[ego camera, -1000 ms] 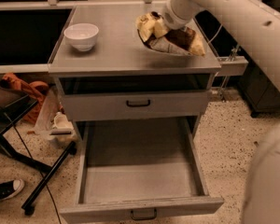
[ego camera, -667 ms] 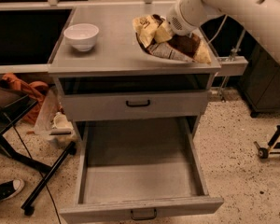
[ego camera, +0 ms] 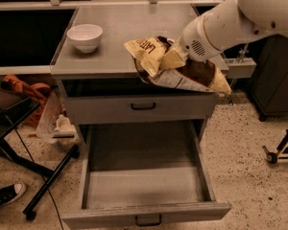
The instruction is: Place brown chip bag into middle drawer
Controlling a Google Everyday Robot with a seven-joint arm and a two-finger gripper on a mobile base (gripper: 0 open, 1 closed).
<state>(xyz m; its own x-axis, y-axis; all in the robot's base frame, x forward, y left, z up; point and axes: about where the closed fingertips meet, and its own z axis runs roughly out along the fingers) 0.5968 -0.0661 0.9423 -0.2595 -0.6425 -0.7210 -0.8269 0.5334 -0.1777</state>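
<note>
The brown chip bag (ego camera: pixel 182 73) hangs in the air in front of the cabinet's top edge, tilted, its dark middle and pale yellow ends showing. My gripper (ego camera: pixel 169 57) is shut on the bag's upper left part, at the end of the white arm coming in from the upper right. The middle drawer (ego camera: pixel 144 188) is pulled fully open below, its grey floor bare, with a small dark handle on its low front strip. The bag is above and a little behind the drawer's opening.
A white bowl (ego camera: pixel 85 36) stands on the cabinet top (ego camera: pixel 120 28) at the left. The shut top drawer (ego camera: pixel 144 108) has a black handle. A plastic bag (ego camera: pixel 57 123) and black stand legs (ego camera: pixel 48 181) lie left of the cabinet. A shoe (ego camera: pixel 5 195) is at the lower left.
My gripper has lifted the chip bag off the cabinet top and carried it toward the front, so it now hangs past the front edge.
</note>
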